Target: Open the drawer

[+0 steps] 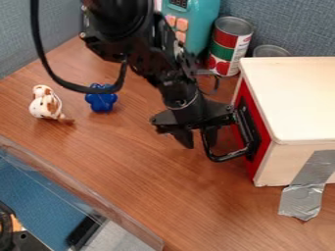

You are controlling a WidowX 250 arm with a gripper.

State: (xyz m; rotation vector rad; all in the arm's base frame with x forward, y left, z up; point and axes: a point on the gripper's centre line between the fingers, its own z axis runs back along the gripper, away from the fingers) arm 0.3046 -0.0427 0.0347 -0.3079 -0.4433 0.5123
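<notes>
camera view: the drawer's black handle [227,157] sits between parted jaws [200,144].

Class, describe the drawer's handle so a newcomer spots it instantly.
Find the pale wooden box at the right. On its red front, the handle is a black bar looping outward; unlike the black end effector beside it, it's attached to the box.

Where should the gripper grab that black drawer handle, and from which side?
Probably best by the outer bar of the black handle, coming from above, with one finger inside the loop and one outside: the handle bows out from the upright red front, leaving a gap behind the bar.
</notes>
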